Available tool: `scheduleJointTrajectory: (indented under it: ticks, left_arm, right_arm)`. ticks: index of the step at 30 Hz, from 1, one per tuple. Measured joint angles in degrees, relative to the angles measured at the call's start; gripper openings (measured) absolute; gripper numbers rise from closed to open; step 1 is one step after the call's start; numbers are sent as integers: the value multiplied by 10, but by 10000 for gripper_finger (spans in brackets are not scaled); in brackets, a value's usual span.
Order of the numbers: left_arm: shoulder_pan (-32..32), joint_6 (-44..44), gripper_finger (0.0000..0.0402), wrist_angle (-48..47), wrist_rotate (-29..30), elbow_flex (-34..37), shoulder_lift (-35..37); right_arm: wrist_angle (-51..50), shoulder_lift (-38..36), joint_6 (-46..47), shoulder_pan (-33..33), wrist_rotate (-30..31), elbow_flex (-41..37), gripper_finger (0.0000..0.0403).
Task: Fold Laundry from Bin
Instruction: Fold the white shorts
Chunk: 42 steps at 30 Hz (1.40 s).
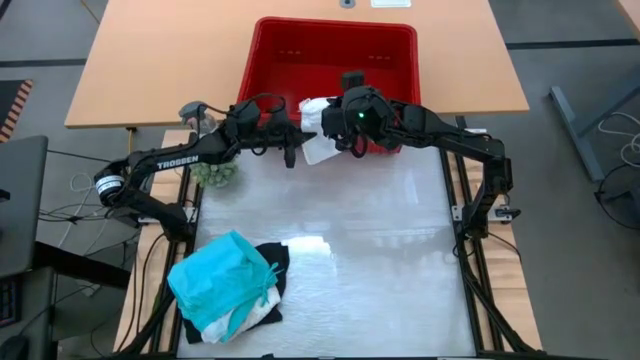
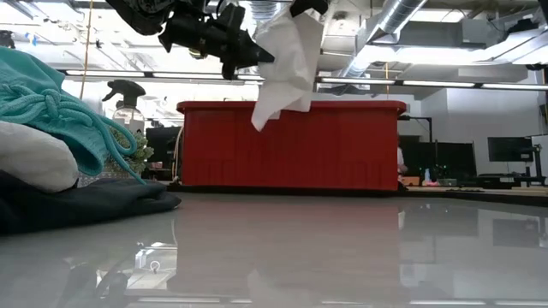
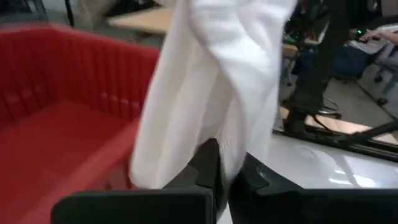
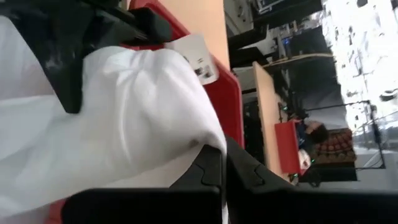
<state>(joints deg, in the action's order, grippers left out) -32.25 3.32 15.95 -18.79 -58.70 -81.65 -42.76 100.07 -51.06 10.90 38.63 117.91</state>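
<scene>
Two robot arms meet above the near rim of the red bin [image 1: 262, 45], holding a white garment [image 1: 318, 145] in the air between them. The left hand [image 1: 293, 150] has its fingers pressed together on one edge of the cloth, which rises straight up from the fingertips in the left wrist view [image 3: 211, 93]. The right hand [image 1: 352, 145] pinches the same white garment from the other side, its fingers likewise pressed together with the cloth draped over them [image 4: 124, 112]. From worktop height, the white garment [image 2: 287, 60] hangs clear of the glossy worktop [image 2: 342, 248], in front of the bin's slotted wall [image 2: 342, 145]. Well apart, at the worktop's near left corner, a teal garment [image 1: 220, 275] lies on top of a black one [image 1: 272, 255] and another white piece [image 1: 250, 315]. A small green plant [image 1: 217, 174] sits beside the left arm.
</scene>
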Motion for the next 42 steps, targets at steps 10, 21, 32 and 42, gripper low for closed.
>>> scheduleJointTrajectory:
  ticks: [10, 21, 32, 42]
  left_arm:
    - [7, -2, 0, -251, -3, 0, 77]
    - [62, -84, 0, -448, 160, 0, 136]
    - [190, -138, 0, -556, 187, 0, 112]
    - [334, -71, 0, -665, 232, 0, 113]
  right_arm:
    - [-82, 0, 106, 41, -69, 0, 101]
    - [-115, 1, 271, 108, -414, 0, 172]
    - [-104, 96, 306, 125, -671, 0, 222]
    - [-95, 186, 212, 86, -751, 0, 226]
